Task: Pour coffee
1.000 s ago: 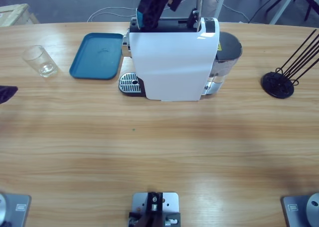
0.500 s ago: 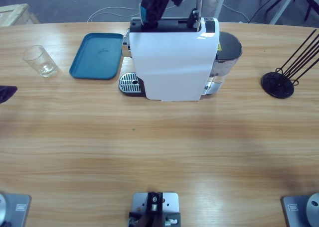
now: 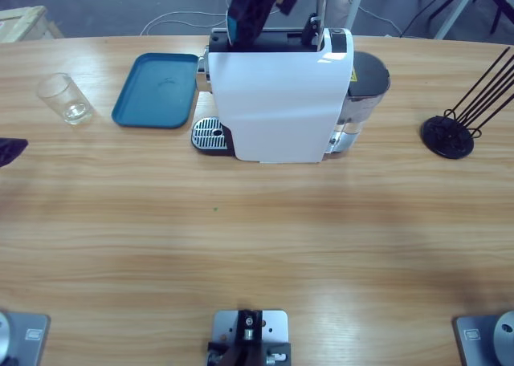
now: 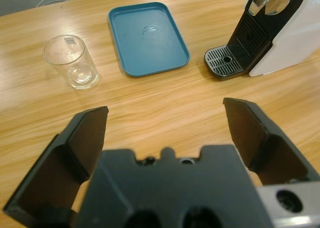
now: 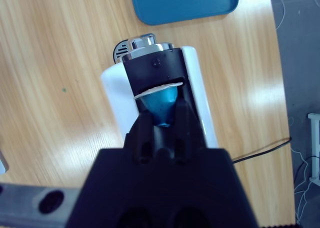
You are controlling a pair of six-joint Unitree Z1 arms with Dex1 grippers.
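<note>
Starting from the near edge of the table (image 3: 257, 246), bare wood ran across the whole width. At the left edge, the left gripper (image 4: 165, 110) hung with its jaws spread wide and nothing between them, facing the clear glass (image 4: 72, 63). The glass stood upright near the far left corner and looked empty. The blue tray (image 4: 147, 38) lay just beside it toward the middle, also empty. The white coffee machine (image 3: 277, 109) stood at the middle of the far edge, its drip grate (image 4: 225, 68) bare and close to the tray's near corner. A black wire rack (image 3: 458, 125) sat well apart toward the right edge. No coffee was visible anywhere: none in the glass, none on the grate. Over the machine's top, the right gripper (image 5: 163, 119) was clamped narrow on a blue capsule (image 5: 159, 104), on its side at the black loading slot (image 5: 155, 70). Judgement: the capsule-loading step was in hand and pouring was far off. Risks: a capsule released tilted could jam or fall behind the machine; brewing with the glass away from the spout would spill onto the grate.
</note>
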